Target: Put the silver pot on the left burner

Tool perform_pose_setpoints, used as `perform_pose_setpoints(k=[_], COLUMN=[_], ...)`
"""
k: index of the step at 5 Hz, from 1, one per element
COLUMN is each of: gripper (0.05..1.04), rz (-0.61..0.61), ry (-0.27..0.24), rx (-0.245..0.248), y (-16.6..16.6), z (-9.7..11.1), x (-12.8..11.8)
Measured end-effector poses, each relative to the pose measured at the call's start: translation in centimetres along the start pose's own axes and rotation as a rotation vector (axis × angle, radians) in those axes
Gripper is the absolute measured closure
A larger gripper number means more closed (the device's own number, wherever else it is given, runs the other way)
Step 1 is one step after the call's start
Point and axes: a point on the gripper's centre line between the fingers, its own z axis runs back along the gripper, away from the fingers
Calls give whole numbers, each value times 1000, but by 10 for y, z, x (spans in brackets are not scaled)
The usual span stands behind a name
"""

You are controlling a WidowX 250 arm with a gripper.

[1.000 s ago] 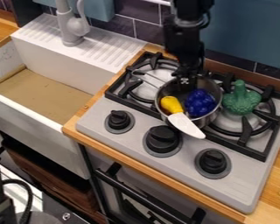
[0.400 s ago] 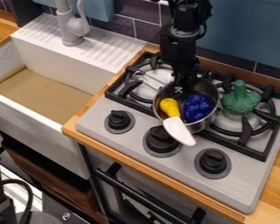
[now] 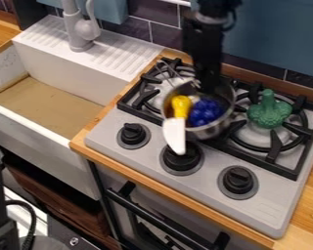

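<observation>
Three black knobs (image 3: 238, 179), green toy (image 3: 270, 112) on right burner (image 3: 275, 146), near silver pot (image 3: 216, 128)

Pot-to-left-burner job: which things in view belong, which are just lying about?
Job:
- silver pot
- left burner
- gripper, at the pot

Just there:
- blue toy, in pot
- yellow-and-white utensil, partly in pot
- green toy
- faucet
- sink

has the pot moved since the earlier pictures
Yes, the pot has shifted to the view's left, further over the left burner.
</observation>
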Motion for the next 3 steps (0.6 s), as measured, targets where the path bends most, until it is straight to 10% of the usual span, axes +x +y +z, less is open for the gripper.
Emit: perform_pose_setpoints(k=[2, 3], gripper=[1018, 1018], rz=[74, 177], ry=[-105, -65], rx=[8, -26], y=[-11, -25], z=[1, 2], x=[33, 48])
